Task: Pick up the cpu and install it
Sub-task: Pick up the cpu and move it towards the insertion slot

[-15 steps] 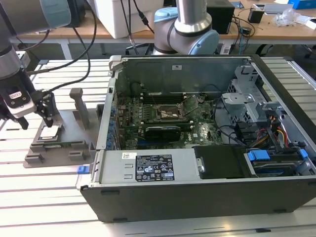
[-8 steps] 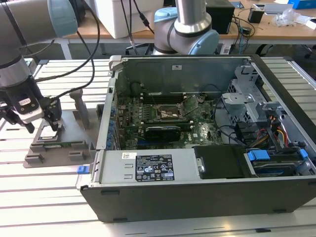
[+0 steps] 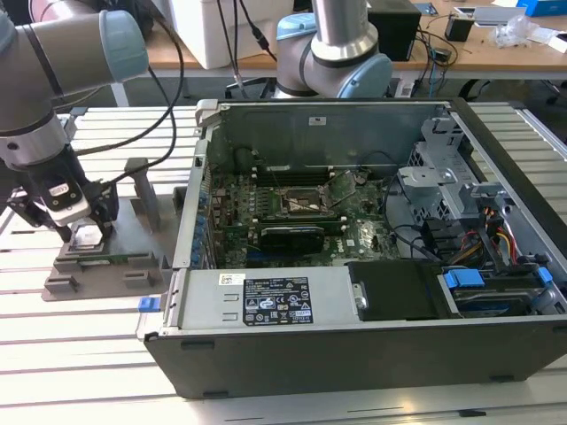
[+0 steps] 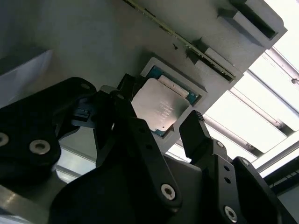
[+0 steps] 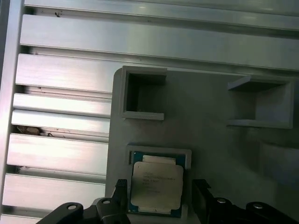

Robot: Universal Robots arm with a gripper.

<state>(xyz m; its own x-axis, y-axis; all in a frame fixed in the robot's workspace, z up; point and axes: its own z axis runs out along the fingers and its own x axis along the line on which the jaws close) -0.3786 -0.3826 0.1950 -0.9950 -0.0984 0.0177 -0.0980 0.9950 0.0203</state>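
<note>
**Lining up the grasp**

The black end effector (image 4: pixel 161 120), jaws apart, straddles the small square silvery cpu (image 4: pixel 161 105) lying flat in a recess of the grey plastic holder (image 5: pixel 210 126) on the slatted metal table (image 3: pixel 89 354). Best to centre first, then close evenly on opposite edges.

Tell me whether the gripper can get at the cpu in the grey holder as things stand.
Probably yes. In the first wrist view the gripper hangs open right over the cpu, which lies in its recess of the grey holder. The gripper straddles the cpu with gaps showing, and nothing lies between or on top.
</note>
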